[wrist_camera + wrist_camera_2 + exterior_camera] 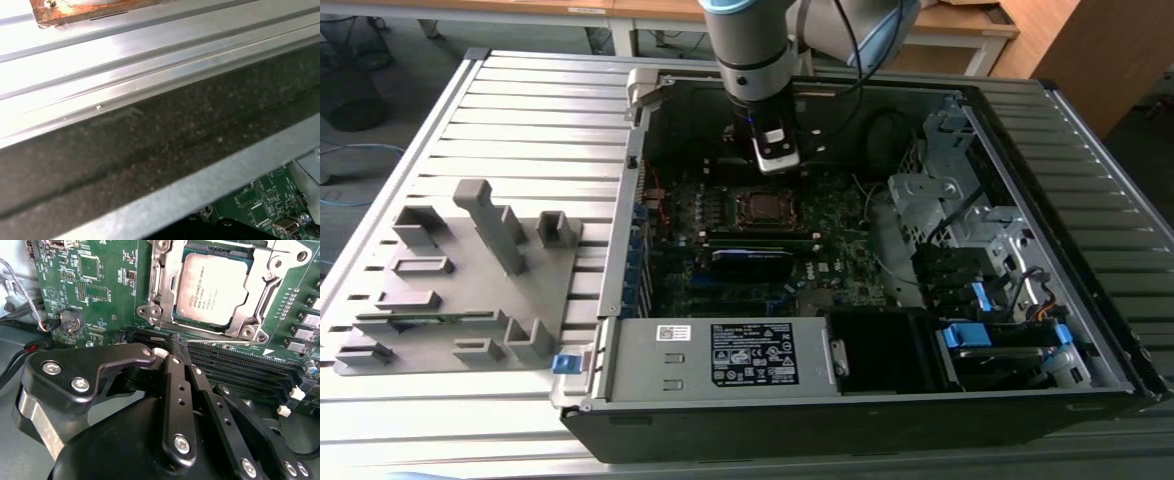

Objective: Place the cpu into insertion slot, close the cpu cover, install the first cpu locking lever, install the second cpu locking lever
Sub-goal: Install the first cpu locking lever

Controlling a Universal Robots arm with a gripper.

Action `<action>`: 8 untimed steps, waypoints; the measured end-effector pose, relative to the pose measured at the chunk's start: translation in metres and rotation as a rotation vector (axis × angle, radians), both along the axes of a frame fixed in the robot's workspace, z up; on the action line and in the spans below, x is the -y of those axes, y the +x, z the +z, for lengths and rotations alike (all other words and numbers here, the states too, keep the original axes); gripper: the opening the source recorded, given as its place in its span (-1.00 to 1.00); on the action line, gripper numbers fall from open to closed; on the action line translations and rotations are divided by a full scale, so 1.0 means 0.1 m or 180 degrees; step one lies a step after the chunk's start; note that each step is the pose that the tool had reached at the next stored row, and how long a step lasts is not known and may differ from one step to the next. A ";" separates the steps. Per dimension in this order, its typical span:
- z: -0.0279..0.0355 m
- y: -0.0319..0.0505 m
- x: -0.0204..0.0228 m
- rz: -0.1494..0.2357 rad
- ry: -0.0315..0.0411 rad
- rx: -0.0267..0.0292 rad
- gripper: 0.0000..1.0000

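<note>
Black and jointed, your metal pincer has its two finger bars lying together at the tips with nothing between them. In the second wrist view it hangs over the long black memory slots, near the socket but not touching it. In the exterior view the pincer sits in the upper middle of the frame under the grey arm, pointing down into the open case.

Just beyond the tips you see the flat square cpu with its dull grey metal top; it lies level in the small square dark insertion slot. The thin silver metal cpu cover lies flat around the chip, and its window shows the top. You cannot tell how the locking levers stand. In the exterior view the cpu is a dark square just below the pincer.

Around the socket spreads the dark green motherboard, which carries a round coin battery. The board lies inside the black open computer case, with a grey labelled power supply box at lower centre. On the exterior view's left a grey moulded fixture tray rests on the slatted aluminium table.
</note>
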State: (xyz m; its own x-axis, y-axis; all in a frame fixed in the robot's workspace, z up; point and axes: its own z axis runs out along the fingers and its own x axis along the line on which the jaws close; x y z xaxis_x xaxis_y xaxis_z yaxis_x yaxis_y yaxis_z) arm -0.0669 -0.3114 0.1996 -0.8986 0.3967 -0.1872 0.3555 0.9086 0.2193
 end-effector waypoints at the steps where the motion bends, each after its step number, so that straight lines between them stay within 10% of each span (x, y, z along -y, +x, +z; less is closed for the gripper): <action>1: 0.000 -0.003 0.000 -0.0001 0.0002 0.0000 -0.80; 8: -0.002 -0.021 0.002 -0.0012 0.0008 0.0009 -0.80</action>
